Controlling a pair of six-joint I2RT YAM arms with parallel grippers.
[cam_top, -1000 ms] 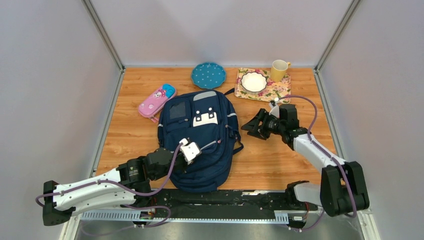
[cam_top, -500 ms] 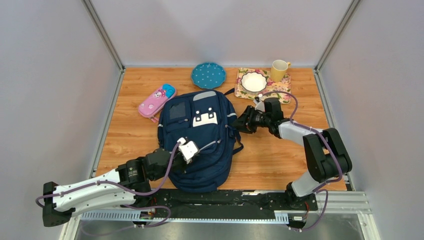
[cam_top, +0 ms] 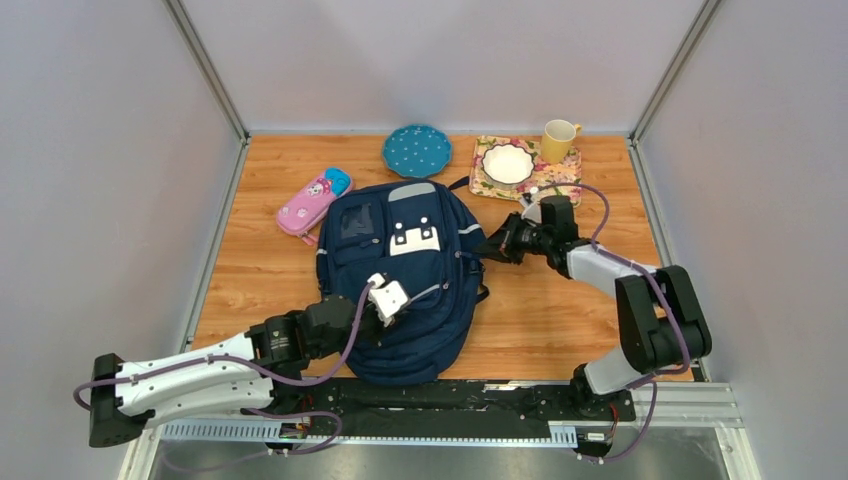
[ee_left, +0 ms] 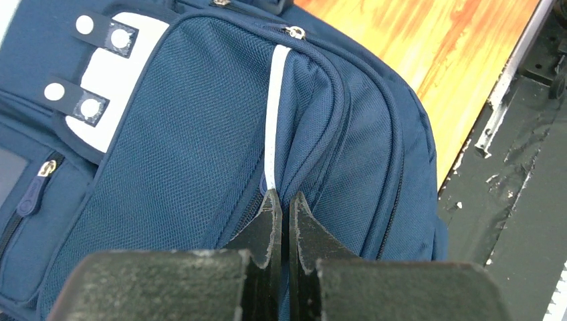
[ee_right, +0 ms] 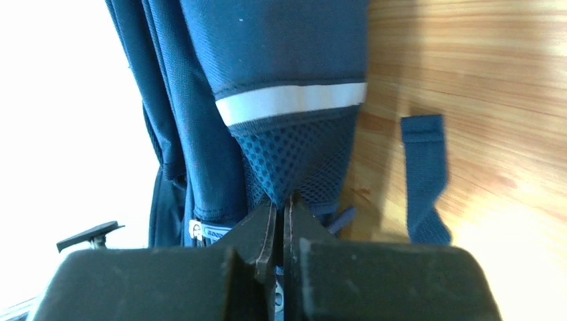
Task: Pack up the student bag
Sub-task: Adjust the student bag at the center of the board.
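The student bag (cam_top: 400, 260), a navy backpack with a white patch, lies face up in the middle of the table. My left gripper (cam_top: 403, 300) rests on its lower front. In the left wrist view that gripper (ee_left: 281, 198) is shut, pinching a fold of the bag's fabric at the foot of a pale stripe (ee_left: 271, 114). My right gripper (cam_top: 492, 248) is at the bag's right side. Seen from the right wrist, it (ee_right: 281, 200) is shut on the mesh side pocket (ee_right: 294, 157) just below a reflective band.
A pink pencil case (cam_top: 313, 203) lies left of the bag's top. At the back stand a teal plate (cam_top: 417, 150), a floral tray (cam_top: 545, 187) with a white bowl (cam_top: 508, 163), and a yellow mug (cam_top: 558, 140). A loose strap end (ee_right: 424, 174) lies on the wood.
My right gripper moved left to the bag's right side and closed on the mesh pocket. The left arm and the bag shifted slightly to the right.
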